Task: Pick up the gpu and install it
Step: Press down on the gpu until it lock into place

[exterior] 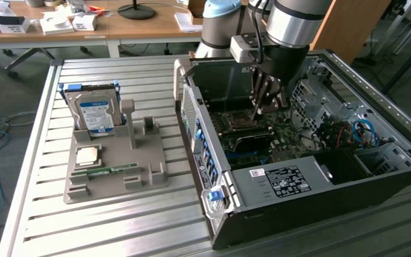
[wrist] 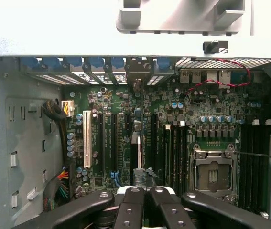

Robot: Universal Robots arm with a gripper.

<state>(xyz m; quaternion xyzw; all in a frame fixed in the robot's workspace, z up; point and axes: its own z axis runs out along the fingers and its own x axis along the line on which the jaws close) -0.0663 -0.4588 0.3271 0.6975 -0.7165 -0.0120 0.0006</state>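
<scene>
Two illegible labels [exterior: 286, 181]: hard drive [exterior: 94, 115], case [exterior: 298, 214]

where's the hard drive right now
In the exterior view, the blue-labelled hard drive stands upright at the far end of the grey holder on the view's left, just behind the processor chip and apart from the open computer case.

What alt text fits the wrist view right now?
Shut gripper poised at the edge of the gpu, which is seen edge-on among the motherboard's expansion slots inside the open computer case. An empty CPU socket lies to one side.
</scene>
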